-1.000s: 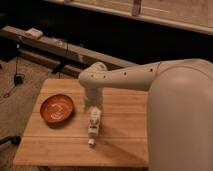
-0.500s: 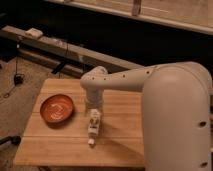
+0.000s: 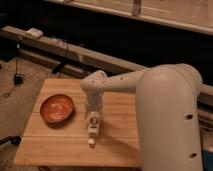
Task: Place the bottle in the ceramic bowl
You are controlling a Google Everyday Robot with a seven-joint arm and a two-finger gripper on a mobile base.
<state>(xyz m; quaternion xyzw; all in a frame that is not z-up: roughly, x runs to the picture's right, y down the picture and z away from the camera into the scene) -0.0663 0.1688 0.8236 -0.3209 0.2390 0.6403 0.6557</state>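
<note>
Behind the wooden tabletop (image 3: 120,150) ran a long dark ledge (image 3: 75,52), with dim floor to the left. The white arm (image 3: 165,100) reached in from the right and bent down near the tabletop's middle, putting the gripper (image 3: 93,121) low over the bottle (image 3: 92,135). The bottle appeared to lie on the wood, its pale end pointing toward the front edge, just right of the ceramic bowl (image 3: 57,109) and apart from it. The gripper covered the bottle's upper part, and I could not tell whether it had closed on the bottle or merely stood over it.

Several things could have gone wrong from there. A hold taken near one end of so slim a bottle would probably let it swing or slip out during the lift. The bowl was shallow, so a release from too high, or off to one side, might have sent the bottle rolling over the rim. The bowl also sat toward the tabletop's left side, and a low sideways pass could have nudged it further that way.
</note>
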